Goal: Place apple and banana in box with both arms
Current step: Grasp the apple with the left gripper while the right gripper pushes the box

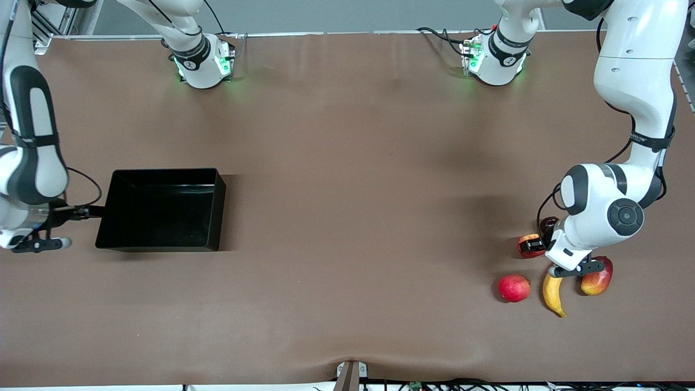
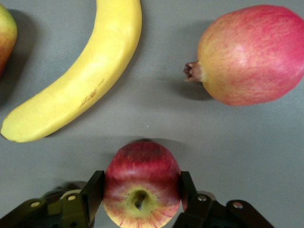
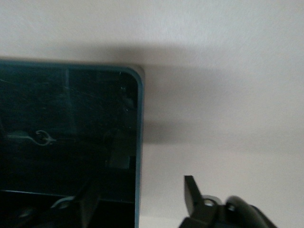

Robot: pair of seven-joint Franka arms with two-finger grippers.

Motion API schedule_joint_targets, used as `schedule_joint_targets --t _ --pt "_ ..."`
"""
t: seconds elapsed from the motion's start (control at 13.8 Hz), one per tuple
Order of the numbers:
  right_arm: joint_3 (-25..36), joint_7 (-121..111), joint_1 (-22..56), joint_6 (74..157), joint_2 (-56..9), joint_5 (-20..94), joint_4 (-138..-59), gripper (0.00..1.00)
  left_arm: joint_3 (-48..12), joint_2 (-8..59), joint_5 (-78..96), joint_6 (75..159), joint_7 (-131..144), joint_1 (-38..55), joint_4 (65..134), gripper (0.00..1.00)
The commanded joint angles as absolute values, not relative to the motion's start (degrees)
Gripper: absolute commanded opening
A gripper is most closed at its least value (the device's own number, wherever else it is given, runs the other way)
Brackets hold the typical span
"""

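The apple [image 2: 141,187], red with a yellowish stem dimple, sits between the fingers [image 2: 93,192] of my left gripper [image 2: 140,190], which press on both its sides. In the front view the apple [image 1: 529,243] is at the left arm's end of the table, under that gripper [image 1: 535,245]. The banana [image 1: 553,293] lies on the table nearer to the front camera than the apple and also shows in the left wrist view [image 2: 80,71]. The black box [image 1: 163,171] stands at the right arm's end. My right gripper [image 1: 89,212] is open, its fingers straddling the box's end wall [image 3: 139,142].
A deep-red round fruit with a nub [image 1: 513,288] lies beside the banana and also shows in the left wrist view [image 2: 251,54]. A red-yellow mango [image 1: 597,278] lies on the banana's other flank. A dark round fruit [image 1: 549,222] sits beside the apple, partly hidden.
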State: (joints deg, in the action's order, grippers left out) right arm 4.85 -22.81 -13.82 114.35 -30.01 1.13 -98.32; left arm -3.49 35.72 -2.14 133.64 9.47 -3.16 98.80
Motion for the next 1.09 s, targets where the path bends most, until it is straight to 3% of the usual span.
schedule_joint_targets --t 0.0,0.07,0.22,0.51,0.8,1.02 --pt "3.87 -23.47 -15.29 116.37 -28.65 3.07 -102.3 0.24 -3.43 35.42 -1.58 132.55 9.84 -3.08 97.39 0.0" --pt "3.87 -23.47 -15.21 116.11 -28.65 3.08 -102.39 0.05 -3.43 35.25 -1.67 130.8 9.84 -2.99 96.43 0.0" --pt "3.87 -23.55 -15.38 115.67 -28.65 3.16 -102.48 0.0 -3.51 33.15 -1.67 127.02 9.76 -3.08 95.54 0.0" --pt "3.52 -23.73 -14.68 110.76 -28.13 3.25 -100.56 0.0 -3.87 27.0 -1.67 120.69 9.76 -2.9 95.45 0.0" --pt "2.64 -19.71 -10.21 90.66 -27.95 7.72 -87.92 0.0 -4.74 22.86 -1.67 116.64 9.84 -2.46 95.45 0.0" --pt "2.29 -11.09 -3.63 88.51 -26.29 11.32 -86.66 0.0 -5.36 20.75 -1.58 114.27 10.02 -2.46 95.8 0.0"
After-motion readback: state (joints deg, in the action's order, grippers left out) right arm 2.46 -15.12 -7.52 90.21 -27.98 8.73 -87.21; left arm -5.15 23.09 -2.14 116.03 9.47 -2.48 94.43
